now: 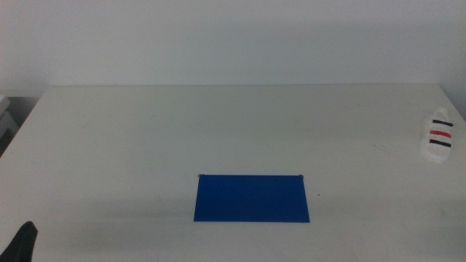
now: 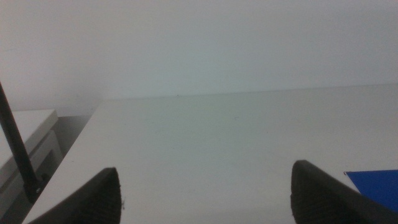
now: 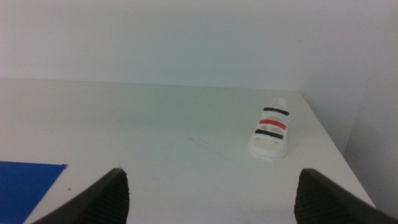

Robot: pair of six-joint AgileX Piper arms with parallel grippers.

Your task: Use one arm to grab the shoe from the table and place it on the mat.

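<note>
White tabletop [image 1: 218, 131] fills the middle view, wide and plain, far edge against a pale wall. Dark blue mat [image 1: 251, 198] lies flat near the front centre, long side parallel to the front edge, bare tabletop all round it. Shoe [image 1: 438, 135] sits far right, close to the right edge, well apart from the mat, upright on its sole, two black straps with a red one between; bare surface between shoe and mat. Right wrist view: shoe [image 3: 270, 130] near the tabletop's side edge, mat corner [image 3: 28, 183] off to the other side. Right pincer [image 3: 211, 199] jaws wide apart, holding nothing. Left pincer [image 2: 205, 196] jaws also spread, empty, over bare tabletop near the left edge; only its dark tip [image 1: 22, 244] shows at the bottom-left corner of the middle view.
</note>
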